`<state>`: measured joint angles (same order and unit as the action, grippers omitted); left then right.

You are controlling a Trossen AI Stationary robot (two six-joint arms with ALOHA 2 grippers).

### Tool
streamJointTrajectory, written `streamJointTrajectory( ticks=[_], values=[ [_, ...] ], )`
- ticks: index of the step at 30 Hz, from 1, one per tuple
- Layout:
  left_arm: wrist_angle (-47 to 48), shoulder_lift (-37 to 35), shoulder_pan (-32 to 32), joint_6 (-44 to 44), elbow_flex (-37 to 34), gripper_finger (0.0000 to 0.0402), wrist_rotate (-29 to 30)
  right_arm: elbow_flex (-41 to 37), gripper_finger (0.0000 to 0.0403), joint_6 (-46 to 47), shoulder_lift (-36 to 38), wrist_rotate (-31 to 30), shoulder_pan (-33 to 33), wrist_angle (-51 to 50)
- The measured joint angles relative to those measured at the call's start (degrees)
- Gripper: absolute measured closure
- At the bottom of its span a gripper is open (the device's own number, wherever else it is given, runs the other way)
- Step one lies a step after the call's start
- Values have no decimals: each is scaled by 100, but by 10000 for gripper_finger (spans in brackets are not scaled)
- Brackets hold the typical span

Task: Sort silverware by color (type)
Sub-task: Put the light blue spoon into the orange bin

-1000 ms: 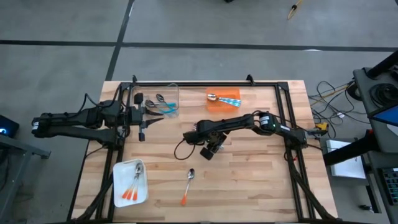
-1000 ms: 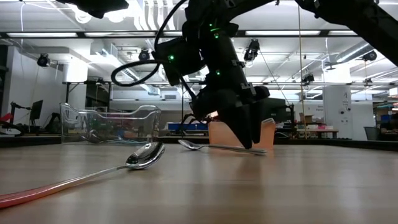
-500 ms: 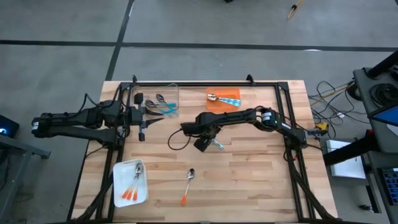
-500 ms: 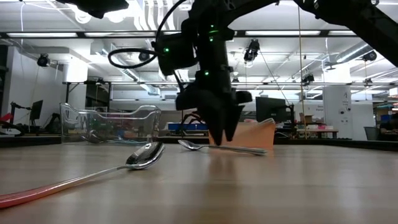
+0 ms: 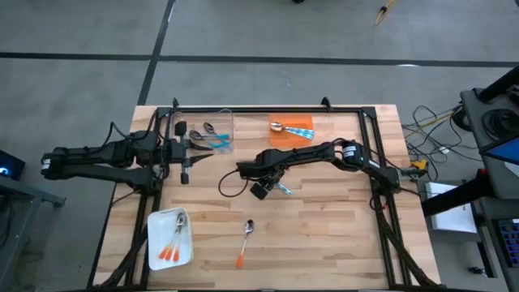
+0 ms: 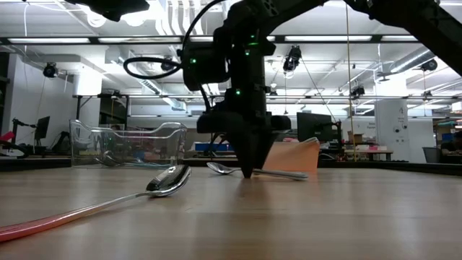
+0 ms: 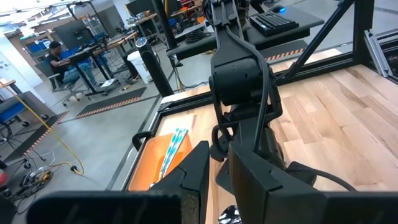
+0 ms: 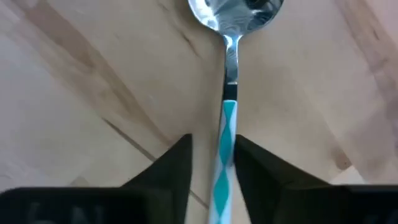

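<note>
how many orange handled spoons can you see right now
3: two in the white tray near the table's front left, at and, and one loose spoon on the table in front of the right gripper. More may overlap in the tray.

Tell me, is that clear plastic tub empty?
No. The clear plastic tub holds dark spoons with teal handles, seen from above.

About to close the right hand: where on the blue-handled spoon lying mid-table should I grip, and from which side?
Grip the blue-handled spoon on its patterned handle just behind the bare metal neck, coming straight down from above. It lies flat on the table, so only the handle's two long edges are reachable. The right hand already straddles the handle, a finger on each side; the narrow handle probably suits a pinch better than the wide bowl.
</note>
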<state>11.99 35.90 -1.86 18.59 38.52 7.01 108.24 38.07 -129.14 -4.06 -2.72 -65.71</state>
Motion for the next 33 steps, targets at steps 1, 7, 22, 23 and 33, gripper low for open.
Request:
streamJointTrajectory(
  ticks=[1,7,22,23,33],
  values=[
    [0,0,0,0,0,358,0,-19,316,11,0,15,0,29],
    [0,0,2,0,0,358,0,82,380,-23,-10,18,37,-10],
    [-6,0,2,0,0,358,0,1085,380,-495,414,219,30,-1821],
    [-14,0,1,0,0,358,0,1184,380,-574,442,264,12,-1969],
    [-72,36,0,0,0,358,0,1958,380,-1732,616,483,-493,-2429]
  ],
)
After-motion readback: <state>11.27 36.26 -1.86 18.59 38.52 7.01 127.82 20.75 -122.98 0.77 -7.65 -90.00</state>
